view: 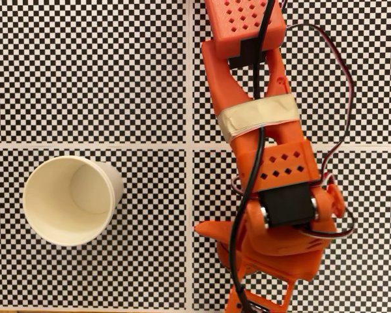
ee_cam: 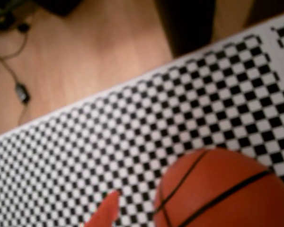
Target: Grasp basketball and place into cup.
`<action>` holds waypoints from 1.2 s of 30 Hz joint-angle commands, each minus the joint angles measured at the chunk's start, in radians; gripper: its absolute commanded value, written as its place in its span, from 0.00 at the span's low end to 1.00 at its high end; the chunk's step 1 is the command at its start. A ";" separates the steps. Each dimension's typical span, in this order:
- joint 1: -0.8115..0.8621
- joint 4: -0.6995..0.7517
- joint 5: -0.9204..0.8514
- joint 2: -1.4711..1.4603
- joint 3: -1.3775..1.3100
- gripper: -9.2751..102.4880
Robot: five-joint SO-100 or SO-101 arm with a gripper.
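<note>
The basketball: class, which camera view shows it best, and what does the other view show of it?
The wrist view shows the basketball best: it fills the lower right corner, black seams clear, on the checkered mat. The fixed view shows only a small part of the ball, mostly hidden under the gripper; the arm and the cup appear there too.

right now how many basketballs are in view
1. The basketball sits on the checkered mat at the wrist view's lower right; the fixed view shows the same ball's edge, though the arm hides most of it.
</note>
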 commanded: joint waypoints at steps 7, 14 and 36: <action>0.017 -0.015 0.012 -0.031 -0.192 0.71; 0.018 -0.015 0.015 -0.034 -0.196 0.58; 0.032 0.006 0.012 -0.023 -0.209 0.12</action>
